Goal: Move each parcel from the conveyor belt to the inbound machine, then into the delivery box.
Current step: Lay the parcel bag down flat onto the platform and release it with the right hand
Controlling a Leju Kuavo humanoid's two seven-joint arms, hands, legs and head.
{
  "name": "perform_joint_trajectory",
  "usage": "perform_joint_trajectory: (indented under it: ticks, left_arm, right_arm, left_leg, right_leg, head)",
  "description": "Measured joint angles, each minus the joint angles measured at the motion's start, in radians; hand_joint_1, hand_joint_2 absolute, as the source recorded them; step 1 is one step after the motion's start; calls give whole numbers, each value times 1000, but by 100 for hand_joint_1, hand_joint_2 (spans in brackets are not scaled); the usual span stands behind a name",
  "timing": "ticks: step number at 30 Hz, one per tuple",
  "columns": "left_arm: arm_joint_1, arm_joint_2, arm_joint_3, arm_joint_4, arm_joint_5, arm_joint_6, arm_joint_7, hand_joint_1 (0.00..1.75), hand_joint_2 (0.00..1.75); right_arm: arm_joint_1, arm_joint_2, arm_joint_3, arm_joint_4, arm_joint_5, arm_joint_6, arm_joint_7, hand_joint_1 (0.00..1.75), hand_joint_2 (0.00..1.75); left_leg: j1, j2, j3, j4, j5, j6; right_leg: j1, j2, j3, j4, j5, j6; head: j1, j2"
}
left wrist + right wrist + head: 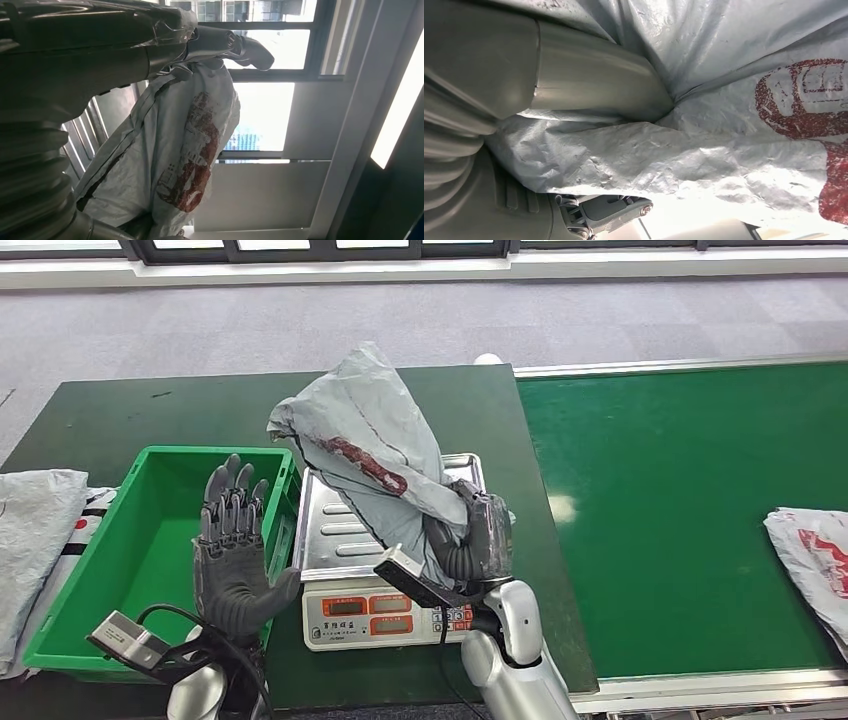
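Observation:
A grey plastic parcel (pixel 375 440) with a red print stands tilted over the steel pan of the scale (pixel 335 530). My right hand (pixel 478 538) grips its lower end; up close its thick thumb (pixel 594 82) presses into the crumpled film of the parcel (pixel 704 150). My left hand (pixel 232 550) is raised with its fingers spread above the green delivery box (pixel 125 570), holding nothing. From the left wrist the parcel (pixel 175 150) hangs beyond that hand's thumb (pixel 240 45). Another parcel (pixel 815 560) lies on the green conveyor belt (pixel 660 510) at the right edge.
The scale's display panel (pixel 385 615) faces me at the table's front edge. Grey and white parcels (pixel 35 540) lie left of the green box. The dark green table (pixel 180 405) stretches behind the box and scale.

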Motion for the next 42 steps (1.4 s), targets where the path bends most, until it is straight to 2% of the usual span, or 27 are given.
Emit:
perform_joint_trajectory:
  ticks: [1, 4, 5, 10, 21, 27, 31, 32, 36, 39, 42]
  left_arm:
    - [0, 0, -1, 2, 0, 5, 0, 0, 175]
    - [-1, 0, -4, 4, 0, 19, 0, 0, 175]
    - [-1, 0, -6, 4, 0, 27, 0, 0, 175]
    - [-1, 0, -14, -5, -3, 70, 0, 0, 175]
    - [-3, 2, -30, -16, -3, 88, 0, 0, 175]
    - [-6, 2, -41, -9, -5, 90, 0, 0, 175]
    - [-14, 6, -72, 10, -15, 106, 0, 0, 0]
    - [-17, 7, -81, 14, -17, 113, 0, 0, 0]
    - [-28, 13, -113, 44, -21, 189, 0, 0, 175]
    - [-37, 16, -141, 78, -35, 235, 0, 0, 175]
    - [-52, 16, -157, 144, -78, 303, 0, 0, 175]
  right_arm:
    - [-1, 0, 0, 4, -2, 0, 3, 137, 175]
    - [-3, 0, 0, 18, -9, 0, 9, 6, 175]
    - [-3, 1, 0, 23, -14, 0, 9, 0, 175]
    - [-5, 1, 0, 48, -23, 0, -6, 0, 175]
    - [-7, 3, 3, 59, 17, -1, 43, 0, 175]
    - [-8, 3, 11, 59, 8, -1, 41, 0, 175]
    - [-10, 3, 19, 62, -78, -1, -30, 0, 175]
    - [-9, 3, 18, 60, -93, -1, -50, 0, 175]
    - [1, 3, 5, 7, -136, -1, -138, 0, 175]
    - [17, 1, -20, -85, -177, -2, -201, 0, 175]
    - [44, -2, -68, -223, -264, -3, -307, 0, 175]
  left_leg:
    - [0, 0, 0, 0, 0, 0]
    - [0, 0, 0, 0, 0, 0]
    - [0, 0, 0, 0, 0, 0]
    - [0, 0, 0, 0, 0, 0]
    - [0, 0, 0, 0, 0, 0]
    - [0, 0, 0, 0, 0, 0]
    - [0, 0, 0, 0, 0, 0]
    - [0, 0, 0, 0, 0, 0]
    - [0, 0, 0, 0, 0, 0]
    - [0, 0, 0, 0, 0, 0]
    - [-1, -1, 0, 1, 0, 0]
  right_leg:
    - [0, 0, 0, 0, 0, 0]
    - [0, 0, 0, 0, 0, 0]
    - [0, 0, 1, 0, 0, 0]
    - [0, 0, 1, 0, 0, 0]
    - [0, 0, 1, 0, 0, 0]
    - [0, 0, 1, 0, 0, 0]
    - [0, 0, 0, 0, 0, 0]
    - [0, 0, 0, 0, 0, 0]
    - [0, 0, -1, 0, 0, 0]
    - [-1, 0, -2, 0, 0, 0]
    - [-2, -1, -2, 0, 0, 0]
  head:
    - [0, 0]
    - [0, 0]
    - [0, 0]
    - [0, 0]
    - [0, 0]
    - [0, 0]
    - [0, 0]
    - [0, 0]
    - [0, 0]
    - [0, 0]
    - [0, 0]
